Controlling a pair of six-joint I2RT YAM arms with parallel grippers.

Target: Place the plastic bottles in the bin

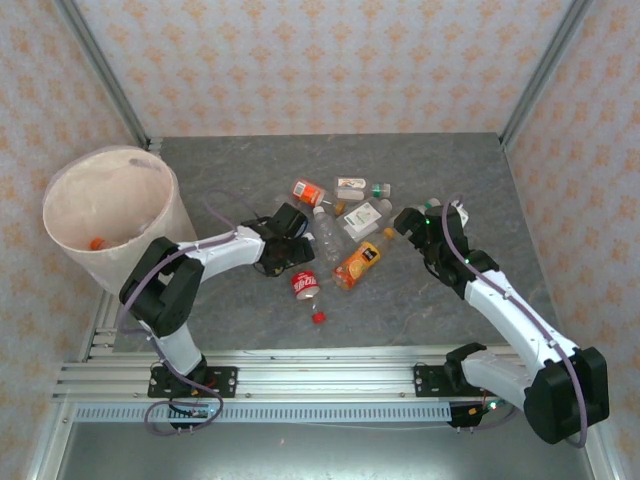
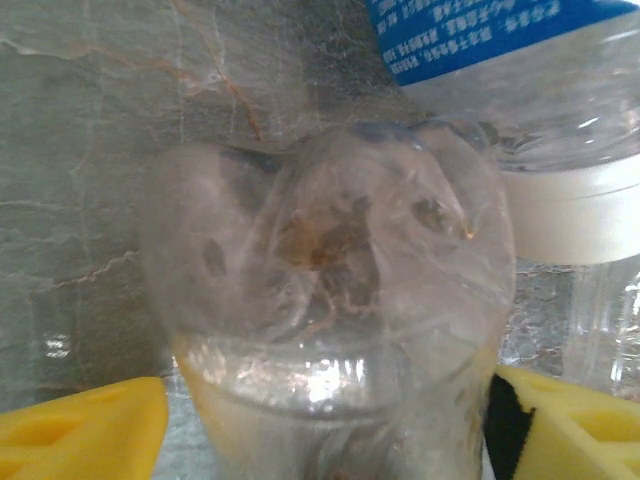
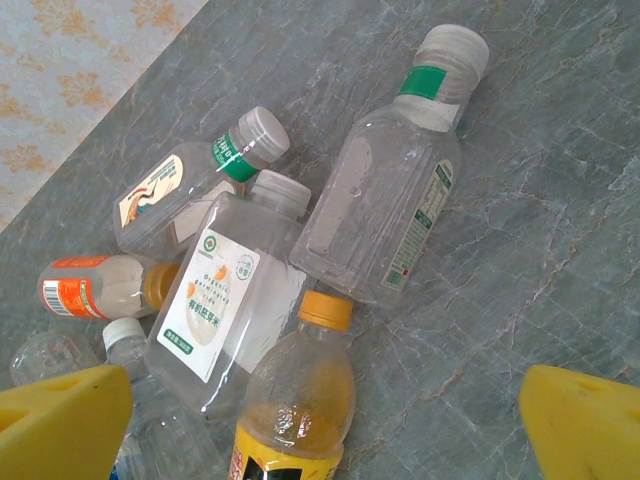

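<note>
The plastic bottles lie in a loose pile mid-table. In the left wrist view a clear bottle (image 2: 330, 300) with brownish dregs lies between the yellow fingers (image 2: 80, 425) of my left gripper (image 2: 325, 420). The right pad is against it and a sliver of table shows at the left finger, so the gripper is open. From above, my left gripper (image 1: 285, 240) is at the pile's left edge, above a red-labelled bottle (image 1: 305, 285). My right gripper (image 3: 330, 420) hangs open over an orange-capped bottle (image 3: 295, 400); it is right of the pile (image 1: 415, 225). The bin (image 1: 110, 215) stands far left.
A blue-labelled bottle (image 2: 520, 110) lies just beyond the one between my left fingers. Square clear bottles (image 3: 390, 190) with green bands lie past the orange-capped one. Something small and orange (image 1: 97, 243) sits in the bin. Patterned walls and metal posts (image 1: 100, 70) enclose the table.
</note>
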